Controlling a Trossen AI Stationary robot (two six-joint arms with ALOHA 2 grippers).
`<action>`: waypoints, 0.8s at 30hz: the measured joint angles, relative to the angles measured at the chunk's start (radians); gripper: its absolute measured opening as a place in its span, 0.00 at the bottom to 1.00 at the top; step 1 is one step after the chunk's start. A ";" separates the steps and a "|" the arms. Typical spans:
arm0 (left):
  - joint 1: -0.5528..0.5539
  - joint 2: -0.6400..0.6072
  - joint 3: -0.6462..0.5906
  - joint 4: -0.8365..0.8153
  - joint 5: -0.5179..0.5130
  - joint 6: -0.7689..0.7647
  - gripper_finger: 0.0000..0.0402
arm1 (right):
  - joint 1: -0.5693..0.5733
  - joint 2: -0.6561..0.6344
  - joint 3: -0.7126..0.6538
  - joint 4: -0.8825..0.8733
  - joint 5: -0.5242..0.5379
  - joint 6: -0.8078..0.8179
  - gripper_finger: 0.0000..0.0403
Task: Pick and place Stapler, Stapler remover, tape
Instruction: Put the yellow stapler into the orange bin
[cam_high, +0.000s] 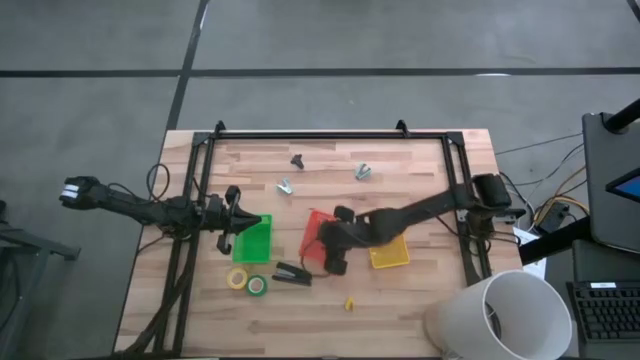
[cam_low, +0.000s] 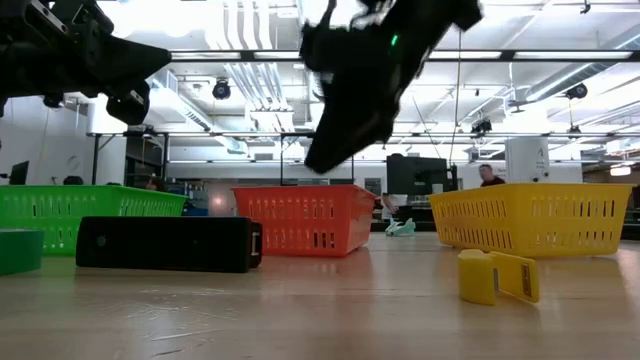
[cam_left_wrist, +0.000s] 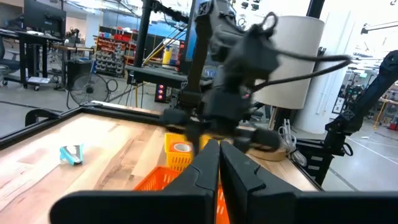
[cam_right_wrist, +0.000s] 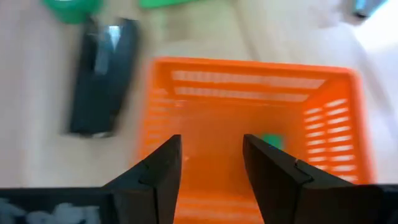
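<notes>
Wooden table (cam_high: 420, 290) carrying three bins in a row: green bin (cam_high: 252, 238), red bin (cam_high: 314, 236), yellow bin (cam_high: 390, 253). Right gripper (cam_high: 333, 262) hanging over the red bin, fingers (cam_right_wrist: 163, 171) parted with a clear gap and nothing between them; red mesh floor visible through that gap, with a small green object (cam_right_wrist: 271, 142) lying inside the bin. Left gripper (cam_high: 236, 212) parked above the far side of the green bin, fingers (cam_left_wrist: 208, 163) pressed together, empty.

Stapler (cam_high: 292, 273) lying flat on the table, just beside the red bin on its near left corner, untouched by either gripper; seen in the low view as a long black block (cam_low: 168, 243) in front of the green and red bins. Tape: yellow roll (cam_high: 238, 278) and green roll (cam_high: 257, 286) side by side on the wood, near the green bin's front and left of the stapler, close together, contact not clear. Another roll (cam_left_wrist: 181, 147) resting in the yellow bin, per the left wrist view.

Small yellow piece (cam_high: 349, 302) alone on the near wood, in front of the yellow bin. Farther back, three small items well apart: one dark (cam_high: 297, 160), two silvery (cam_high: 286, 186) (cam_high: 363, 171); too small to tell which is the remover.
</notes>
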 joint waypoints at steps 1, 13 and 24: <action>0.000 0.000 0.000 0.000 0.000 0.000 0.04 | 0.024 -0.007 0.000 -0.001 0.000 0.015 0.40; 0.000 0.000 0.000 0.000 0.000 0.000 0.04 | 0.247 -0.015 0.000 -0.020 -0.003 0.128 0.34; 0.000 0.000 0.000 0.000 0.000 0.000 0.04 | 0.344 0.050 -0.003 -0.028 -0.026 0.262 0.48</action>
